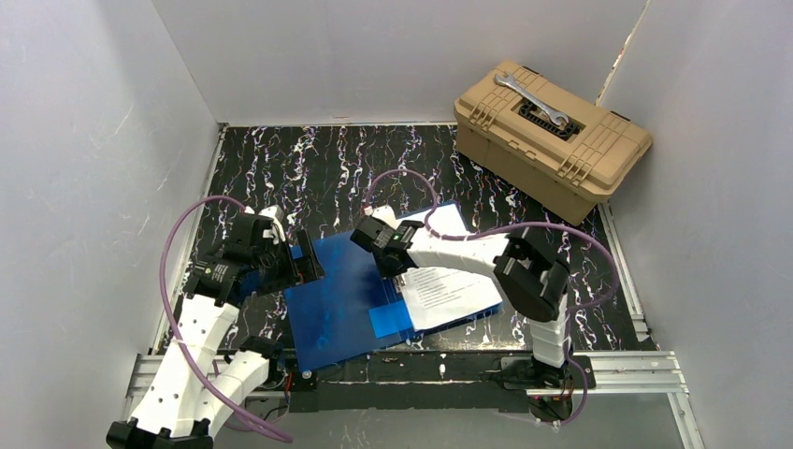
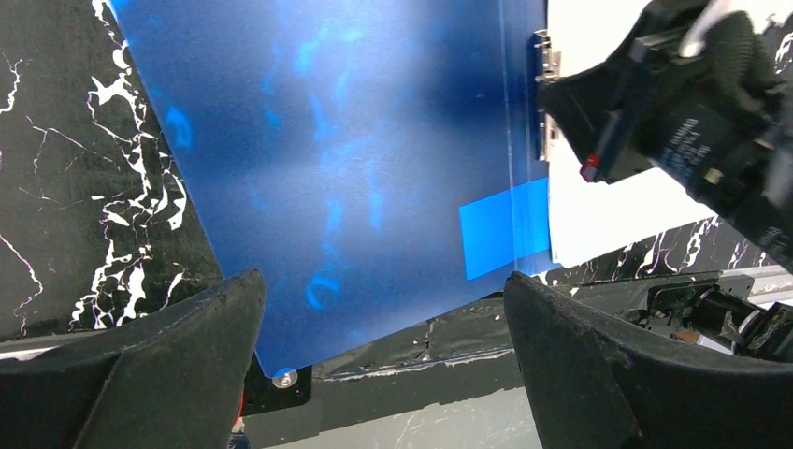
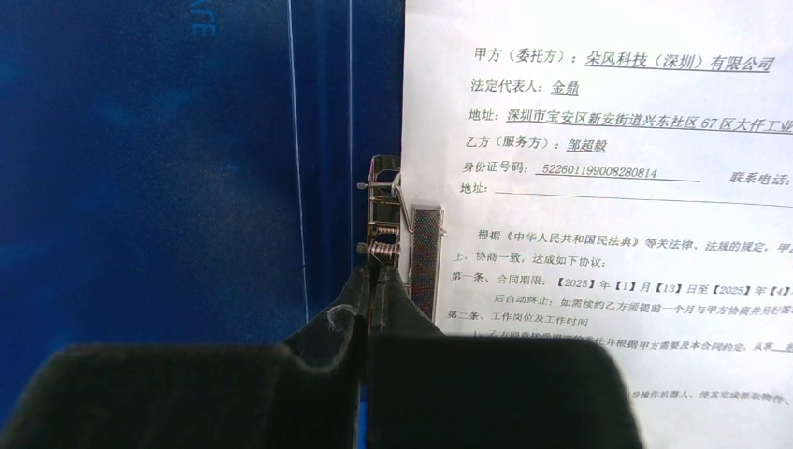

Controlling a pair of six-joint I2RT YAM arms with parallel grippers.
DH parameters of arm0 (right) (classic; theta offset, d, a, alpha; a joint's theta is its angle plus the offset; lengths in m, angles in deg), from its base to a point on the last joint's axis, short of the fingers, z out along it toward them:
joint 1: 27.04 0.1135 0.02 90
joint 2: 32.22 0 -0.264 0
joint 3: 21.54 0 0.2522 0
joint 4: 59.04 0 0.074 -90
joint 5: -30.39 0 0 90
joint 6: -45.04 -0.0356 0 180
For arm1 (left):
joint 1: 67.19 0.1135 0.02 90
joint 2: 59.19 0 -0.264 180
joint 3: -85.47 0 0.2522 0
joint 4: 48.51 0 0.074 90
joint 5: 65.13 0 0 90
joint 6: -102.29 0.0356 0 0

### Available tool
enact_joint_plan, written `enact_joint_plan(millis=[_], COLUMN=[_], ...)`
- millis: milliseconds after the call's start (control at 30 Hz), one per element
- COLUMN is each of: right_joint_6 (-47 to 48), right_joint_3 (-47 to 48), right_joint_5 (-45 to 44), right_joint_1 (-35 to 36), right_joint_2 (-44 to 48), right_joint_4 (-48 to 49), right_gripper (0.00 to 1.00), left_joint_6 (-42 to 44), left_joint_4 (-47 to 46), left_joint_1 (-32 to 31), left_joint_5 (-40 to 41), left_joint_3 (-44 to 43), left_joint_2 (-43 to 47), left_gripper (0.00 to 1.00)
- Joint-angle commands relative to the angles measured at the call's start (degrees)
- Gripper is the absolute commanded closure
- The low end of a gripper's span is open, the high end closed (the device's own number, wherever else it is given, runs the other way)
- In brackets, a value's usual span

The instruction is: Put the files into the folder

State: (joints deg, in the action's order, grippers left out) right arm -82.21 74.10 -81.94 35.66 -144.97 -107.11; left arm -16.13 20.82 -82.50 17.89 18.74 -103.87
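The blue folder (image 1: pixel 337 299) (image 2: pixel 327 159) (image 3: pixel 140 187) lies open and flat on the dark marbled table. The files (image 1: pixel 449 290) (image 2: pixel 608 224) (image 3: pixel 608 112), white sheets of printed text, rest on its right half. Beside the spine is a metal spring clip (image 3: pixel 383 215) (image 2: pixel 544 65). My right gripper (image 1: pixel 398 277) (image 3: pixel 374 276) is shut, its tips pressed together right at the clip's spring. I cannot tell whether they pinch part of it. My left gripper (image 1: pixel 304 267) (image 2: pixel 383 278) hangs open over the folder's left near edge, holding nothing.
A tan toolbox (image 1: pixel 552 136) with a wrench (image 1: pixel 533 101) on its lid stands at the back right. A lighter blue pocket (image 1: pixel 391 321) (image 2: pixel 500 229) sits at the folder's near edge. A metal rail (image 1: pixel 449 367) runs along the table's front. White walls enclose the workspace.
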Motion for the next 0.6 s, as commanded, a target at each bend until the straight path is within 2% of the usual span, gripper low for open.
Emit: enact_joint_plan(millis=[0, 300, 567], right_joint_6=[2.0, 3.8, 5.0], right_joint_3=[-1.7, -6.3, -7.8], right_joint_5=[-0.7, 1.0, 2.7], right_joint_1=[-1.6, -5.4, -8.5], right_joint_2=[8.2, 17.5, 24.7], right_joint_4=[1.0, 0.6, -0.6], right_gripper=[0.99, 0.99, 0.99], left_joint_6=[-1.0, -2.6, -3.1], left_joint_4=[1.5, 3.7, 3.0], left_joint_1=[0.2, 0.2, 0.2], left_joint_5=[1.4, 3.7, 0.8], left_joint_3=[-2.5, -4.6, -5.2], left_joint_2=[-0.9, -4.2, -6.4], left_gripper=[0.02, 0.02, 0.02])
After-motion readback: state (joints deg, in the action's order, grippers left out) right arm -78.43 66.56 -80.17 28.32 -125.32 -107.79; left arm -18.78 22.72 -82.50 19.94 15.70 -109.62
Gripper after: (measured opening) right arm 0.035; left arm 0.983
